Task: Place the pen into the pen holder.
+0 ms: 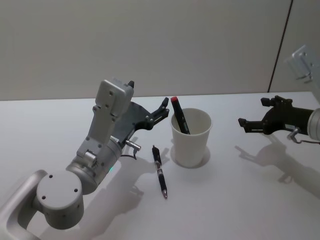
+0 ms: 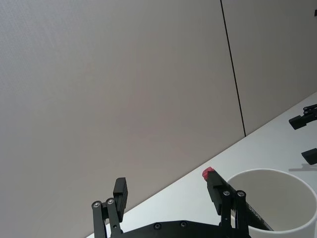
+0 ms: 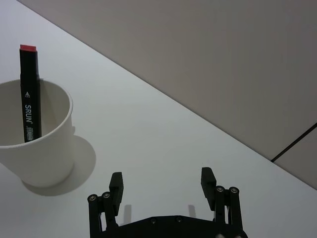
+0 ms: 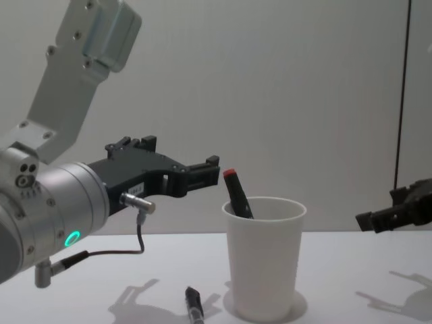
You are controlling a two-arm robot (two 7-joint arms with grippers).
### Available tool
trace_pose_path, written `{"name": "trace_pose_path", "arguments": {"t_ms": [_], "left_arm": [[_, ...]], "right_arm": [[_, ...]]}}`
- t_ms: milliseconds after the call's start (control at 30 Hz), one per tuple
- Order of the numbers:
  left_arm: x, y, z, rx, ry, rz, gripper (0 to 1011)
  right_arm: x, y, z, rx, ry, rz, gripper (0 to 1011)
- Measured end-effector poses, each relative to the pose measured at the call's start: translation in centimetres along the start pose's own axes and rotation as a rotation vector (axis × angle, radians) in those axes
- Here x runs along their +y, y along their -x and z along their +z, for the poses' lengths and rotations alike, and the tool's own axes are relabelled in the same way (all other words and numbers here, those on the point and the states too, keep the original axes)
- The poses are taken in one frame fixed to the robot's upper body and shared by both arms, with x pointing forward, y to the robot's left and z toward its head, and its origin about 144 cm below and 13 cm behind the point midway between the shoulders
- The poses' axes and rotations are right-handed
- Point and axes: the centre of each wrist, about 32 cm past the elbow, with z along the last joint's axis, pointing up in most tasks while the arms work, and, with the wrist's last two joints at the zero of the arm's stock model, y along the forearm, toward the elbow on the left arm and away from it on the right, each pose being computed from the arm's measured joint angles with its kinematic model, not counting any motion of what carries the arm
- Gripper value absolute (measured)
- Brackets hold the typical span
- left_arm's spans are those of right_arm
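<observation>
the pen (image 1: 160, 171) lies flat on the white counter (image 1: 235, 200), nearest the robot, a dark slim pen with its tip toward the robot and its other end pointing away. nothing grips it - it rests just to the left of the pen holder (image 1: 190, 147) and slightly nearer than it, close to the holder's foot but apart from it.

the pen holder, a plain white paper cup, stands upright at the middle of the counter. a black marker (image 1: 180, 116) with a red cap leans inside it against the left side of the rim, and its capped end sticks up above the rim.

the left gripper (image 2: 167, 191) hangs in the air above the counter, to the left of the cup and at about the height of the marker's cap. its jaws are spread apart and hold nothing. one finger comes close beside the red cap - whether it touches cannot be told.

farther off to the right, the right gripper (image 1: 252, 112) hangs above the counter, well apart from the cup, its jaws likewise spread and empty.

a plain pale wall (image 1: 150, 40) rises behind the counter.
</observation>
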Motion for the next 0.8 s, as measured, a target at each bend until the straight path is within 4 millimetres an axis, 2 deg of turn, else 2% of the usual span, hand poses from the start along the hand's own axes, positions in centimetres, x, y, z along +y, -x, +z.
{"name": "trace_pose_path", "arguments": {"t_ms": [800], "left_arm": [[0.8, 0.3, 1.2, 0.085, -0.142, 0.023, 1001]], "right_arm": [[0.0, 0.0, 0.0, 0.003, 0.001, -0.006, 1000]]}}
